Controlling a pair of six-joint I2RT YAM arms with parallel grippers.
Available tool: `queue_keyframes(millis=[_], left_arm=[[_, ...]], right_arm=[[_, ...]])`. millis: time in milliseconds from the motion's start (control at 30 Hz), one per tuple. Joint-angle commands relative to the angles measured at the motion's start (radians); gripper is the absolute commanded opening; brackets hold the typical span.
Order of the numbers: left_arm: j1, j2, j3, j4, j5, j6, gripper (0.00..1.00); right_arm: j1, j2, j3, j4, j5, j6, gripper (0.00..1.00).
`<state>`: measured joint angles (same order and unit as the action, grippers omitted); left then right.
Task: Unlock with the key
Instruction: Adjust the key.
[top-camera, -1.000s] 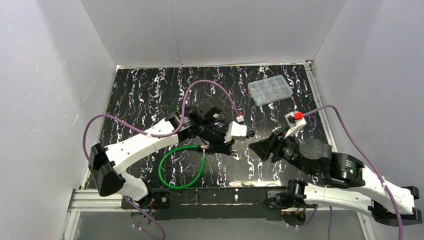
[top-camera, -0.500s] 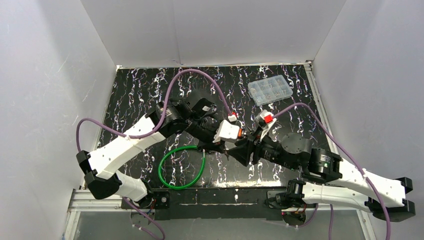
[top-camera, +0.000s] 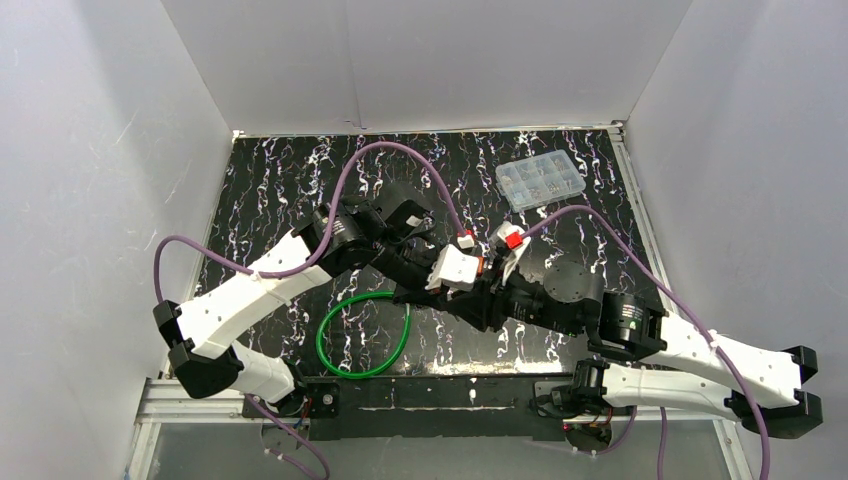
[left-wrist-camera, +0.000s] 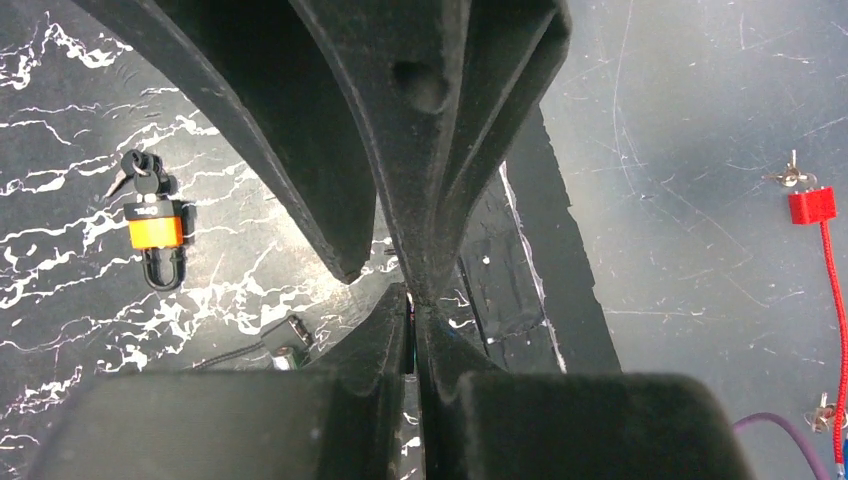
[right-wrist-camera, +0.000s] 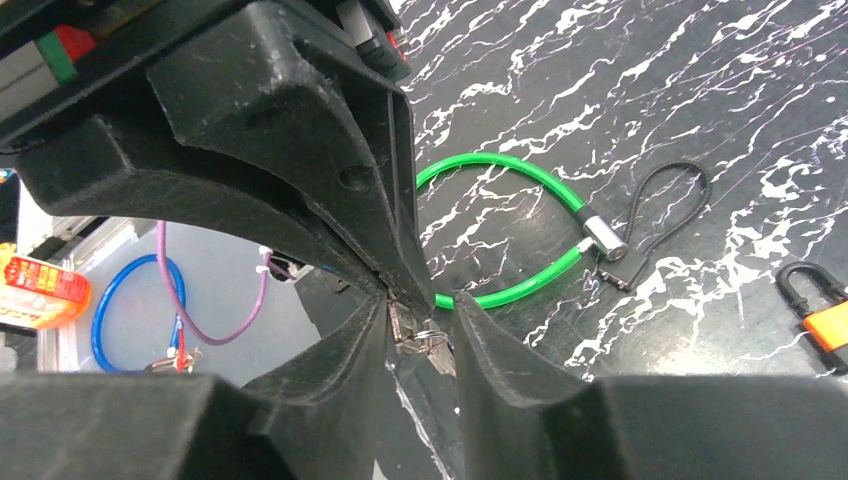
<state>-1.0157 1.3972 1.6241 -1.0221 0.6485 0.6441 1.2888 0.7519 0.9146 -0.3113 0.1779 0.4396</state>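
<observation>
My left gripper (top-camera: 466, 290) and right gripper (top-camera: 484, 300) meet tip to tip above the mat's middle. The left gripper (left-wrist-camera: 413, 310) is shut, and a small metal key (right-wrist-camera: 398, 322) with a wire ring (right-wrist-camera: 430, 336) sticks out of its fingertips. My right gripper (right-wrist-camera: 420, 318) stands partly open around that key; its left pad is close against the blade and a gap remains on the ring side. An orange padlock (left-wrist-camera: 155, 232) with a black key bunch (left-wrist-camera: 138, 182) lies flat on the mat. The padlock's edge (right-wrist-camera: 826, 322) also shows at the right.
A green cable lock (top-camera: 362, 335) lies coiled near the front edge, its metal head (right-wrist-camera: 604, 240) beside a thin black cord loop (right-wrist-camera: 672, 198). A clear parts box (top-camera: 540, 182) sits at the back right. White walls enclose the black marbled mat (top-camera: 280, 190).
My right arm has swung left to meet the left gripper, and its jaws have narrowed around the key. The left arm drew back slightly, still shut.
</observation>
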Motion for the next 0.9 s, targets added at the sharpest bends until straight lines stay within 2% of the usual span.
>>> queue_keyframes(millis=[0, 100, 167, 200, 267, 333, 467, 700, 867], left_arm=[[-0.004, -0.028, 0.031, -0.007, 0.003, -0.003, 0.00], [-0.005, -0.025, 0.035, -0.003, -0.007, -0.006, 0.00], [-0.004, -0.023, 0.036, 0.003, -0.017, -0.016, 0.00], [-0.004, -0.021, 0.037, 0.007, -0.023, -0.019, 0.00], [-0.005, -0.014, 0.043, 0.008, -0.041, -0.021, 0.01], [-0.004, -0.002, 0.059, -0.004, -0.062, -0.021, 0.17], [-0.003, 0.013, 0.077, -0.033, -0.065, -0.020, 0.31], [-0.003, 0.010, 0.057, -0.036, -0.073, -0.020, 0.31], [-0.002, 0.005, 0.064, -0.008, -0.070, -0.020, 0.17]], right_arm=[[-0.003, 0.012, 0.047, 0.028, -0.016, -0.008, 0.31], [-0.003, 0.004, 0.037, 0.020, -0.008, 0.003, 0.21], [-0.003, -0.005, 0.034, 0.017, 0.001, 0.005, 0.04], [-0.003, -0.010, 0.034, 0.013, 0.007, 0.007, 0.01], [-0.003, -0.022, 0.033, 0.011, 0.013, 0.011, 0.01], [-0.003, -0.037, 0.032, 0.011, 0.022, 0.015, 0.01], [-0.003, -0.066, 0.027, 0.016, 0.037, 0.017, 0.01], [-0.003, -0.084, 0.025, 0.018, 0.038, 0.021, 0.01], [-0.004, -0.072, 0.027, 0.017, 0.012, 0.024, 0.01]])
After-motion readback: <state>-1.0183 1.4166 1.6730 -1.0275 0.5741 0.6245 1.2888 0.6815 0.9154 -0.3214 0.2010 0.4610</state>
